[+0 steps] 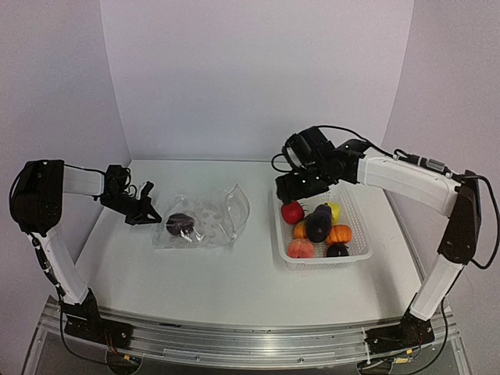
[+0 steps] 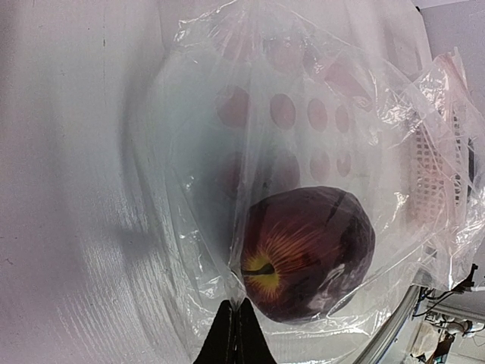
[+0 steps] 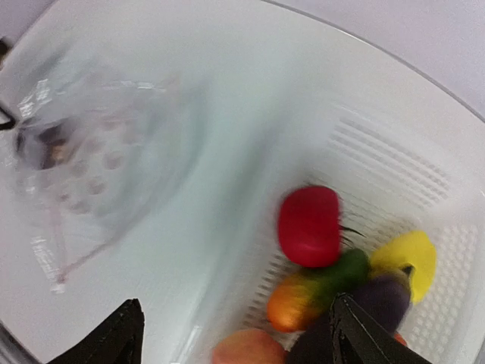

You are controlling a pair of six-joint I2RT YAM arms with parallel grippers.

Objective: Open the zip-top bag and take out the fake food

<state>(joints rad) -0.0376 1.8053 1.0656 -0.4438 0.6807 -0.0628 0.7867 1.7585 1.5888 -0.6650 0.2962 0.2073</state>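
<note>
The clear zip-top bag (image 1: 205, 219) lies on the table left of centre, its mouth gaping toward the right. One dark purple-red toy apple (image 1: 181, 224) is still inside it; it shows large in the left wrist view (image 2: 307, 254). My left gripper (image 1: 148, 218) is shut on the bag's left edge (image 2: 235, 299). My right gripper (image 1: 291, 187) is open and empty above the far-left corner of the white mesh basket (image 1: 357, 205). Several fake food pieces lie in the basket: a red one (image 1: 292, 212), a dark purple one (image 1: 317, 224), yellow, orange and peach ones.
The basket (image 3: 394, 163) stands at the right of the table, with the red piece (image 3: 308, 225) and yellow piece (image 3: 409, 259) inside. The table's back and side walls are white. The metal rail runs along the near edge.
</note>
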